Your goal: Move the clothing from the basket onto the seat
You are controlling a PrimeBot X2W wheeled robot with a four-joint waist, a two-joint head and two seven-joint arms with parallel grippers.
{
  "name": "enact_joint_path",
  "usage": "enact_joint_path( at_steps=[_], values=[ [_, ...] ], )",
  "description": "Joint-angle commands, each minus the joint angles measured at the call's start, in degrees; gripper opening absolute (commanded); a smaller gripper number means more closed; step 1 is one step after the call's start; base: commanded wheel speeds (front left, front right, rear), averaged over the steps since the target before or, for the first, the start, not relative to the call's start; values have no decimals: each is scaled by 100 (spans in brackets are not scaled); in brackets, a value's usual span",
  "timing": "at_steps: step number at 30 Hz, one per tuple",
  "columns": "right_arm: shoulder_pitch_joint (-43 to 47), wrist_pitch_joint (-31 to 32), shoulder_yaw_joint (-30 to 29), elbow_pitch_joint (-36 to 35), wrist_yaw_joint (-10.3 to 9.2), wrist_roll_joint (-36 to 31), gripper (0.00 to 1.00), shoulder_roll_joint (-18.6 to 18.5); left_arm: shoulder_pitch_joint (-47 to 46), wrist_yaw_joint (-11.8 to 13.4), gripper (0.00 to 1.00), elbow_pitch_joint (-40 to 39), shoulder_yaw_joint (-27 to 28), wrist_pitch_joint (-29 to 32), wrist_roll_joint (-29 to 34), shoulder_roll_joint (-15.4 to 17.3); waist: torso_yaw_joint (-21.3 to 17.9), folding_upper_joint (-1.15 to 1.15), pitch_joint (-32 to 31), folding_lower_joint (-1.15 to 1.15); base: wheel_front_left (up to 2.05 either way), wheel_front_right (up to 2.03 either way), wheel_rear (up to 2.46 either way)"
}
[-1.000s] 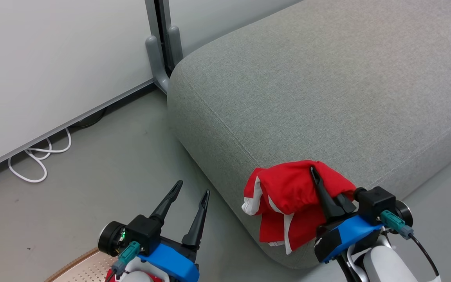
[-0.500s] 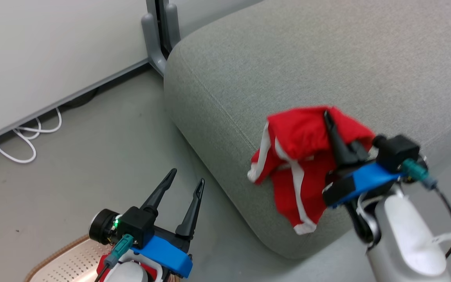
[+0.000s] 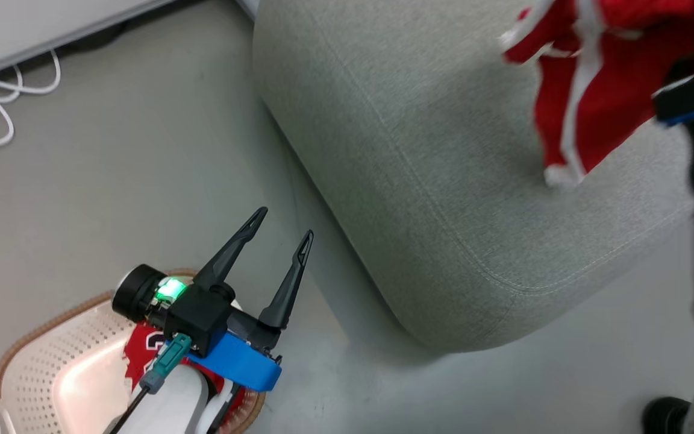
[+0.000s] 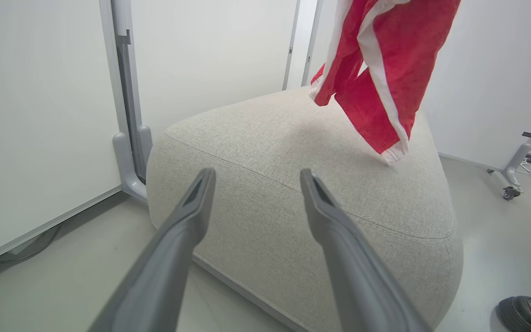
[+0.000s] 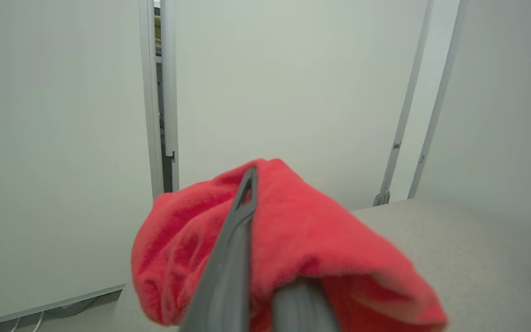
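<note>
So, the right gripper [image 5: 256,276] is clenched tight on a bunched-up bright red thin-fabric jersey [image 3: 594,90] with white trim, and one dark finger can be seen poking out over the top of the bundle. The rest of the cloth is left dangling from the grip, long axis pretty much vertical. Directly underneath is the big grey fabric-upholstered seat cushion [image 3: 443,150].

The white-trimmed bottom end is either just above the cushion top or brushing it, which can't really be told from here. That's the relation everything hangs on: the jersey is already placed over the seat, inboard of its rounded near corner and stitched seam. Probably only a lowering and a letting-go are needed, no sideways reach.

Further out, the left gripper [image 3: 284,223] is held wide open with nothing in it, off the seat's near edge. Its body is over the cream-white perforated plastic basket [image 3: 28,361] with the brown rim. A second red jersey [image 3: 139,349] is lying in there, way closer to the left arm.
</note>
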Motion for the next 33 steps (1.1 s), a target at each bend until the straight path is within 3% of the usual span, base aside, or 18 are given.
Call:
enact_joint_path(
  at_steps=[1, 10, 25, 33],
  values=[
    [-321, -88, -233, 40, 3, -8, 0, -197, -179, -41, 100, -117, -24, -25, 57, 111, 191, 0, 443, -1, 0, 0, 0],
    [-963, -549, -1084, 409, 3, -132, 0, -619, -510, 31, 100, -788, -40, 139, 259, 456, 454, 0, 1260, -1, 0, 0, 0],
    [-840, -893, -1800, 2532, 3, -568, 0, -354, -468, 147, 100, -1328, -33, 373, 292, 708, 710, 0, 1707, -1, 0, 0, 0],
    [-1033, -976, -1896, 2925, 3, -717, 0, -348, -486, 184, 100, -1343, -29, 384, 270, 752, 713, 0, 1688, -1, 0, 0, 0]
  ],
)
